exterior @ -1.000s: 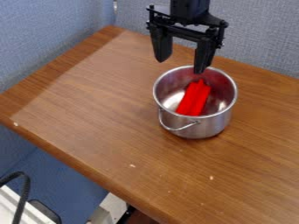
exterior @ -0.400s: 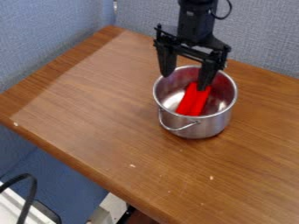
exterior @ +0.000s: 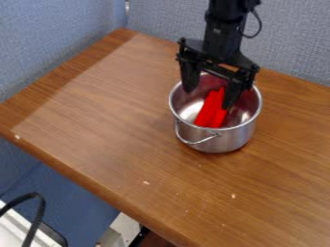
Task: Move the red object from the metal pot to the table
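The metal pot (exterior: 219,130) stands on the brown wood table (exterior: 91,106), toward its far right side, wire handle facing the front. Inside it the red object (exterior: 213,111) leans on end against the pot's wall. My gripper (exterior: 213,95) points straight down over the pot, open, its two dark fingers reaching down to the rim on either side of the block's upper end. Nothing is gripped; the block's top is partly hidden behind the fingers.
Blue walls rise close behind the table at the back and left. The table's rounded front edge runs diagonally from left to lower right, with floor and dark cables (exterior: 26,217) below.
The gripper has come down from above the pot until its fingers straddle the red object at the rim. It stayed open. Pot and block have not moved.
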Robot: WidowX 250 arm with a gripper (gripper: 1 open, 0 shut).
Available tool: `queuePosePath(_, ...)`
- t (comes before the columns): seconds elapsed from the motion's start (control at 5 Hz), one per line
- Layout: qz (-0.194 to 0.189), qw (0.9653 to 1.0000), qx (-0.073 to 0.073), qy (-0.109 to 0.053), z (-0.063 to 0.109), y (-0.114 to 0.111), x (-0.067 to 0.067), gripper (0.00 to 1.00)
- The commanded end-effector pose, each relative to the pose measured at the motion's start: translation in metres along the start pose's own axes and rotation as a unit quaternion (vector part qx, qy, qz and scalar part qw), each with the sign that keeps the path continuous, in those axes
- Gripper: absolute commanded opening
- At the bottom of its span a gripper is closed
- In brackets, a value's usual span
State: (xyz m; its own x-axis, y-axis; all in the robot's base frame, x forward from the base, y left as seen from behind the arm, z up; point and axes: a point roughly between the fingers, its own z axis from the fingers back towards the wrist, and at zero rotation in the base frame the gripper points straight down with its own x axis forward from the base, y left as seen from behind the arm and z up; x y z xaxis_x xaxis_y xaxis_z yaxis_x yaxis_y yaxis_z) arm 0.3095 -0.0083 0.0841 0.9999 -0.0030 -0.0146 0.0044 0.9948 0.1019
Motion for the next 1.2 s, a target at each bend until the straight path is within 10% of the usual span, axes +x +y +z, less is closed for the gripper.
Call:
queuePosePath(0.0, -0.008, 0.9997, 0.01, -0.019, 0.001, -0.001, 0.004, 1.0)
queuePosePath(1.0, 0.006, 0.9998, 0.011, -0.014, -0.017, 0.002, 0.014, 1.0)
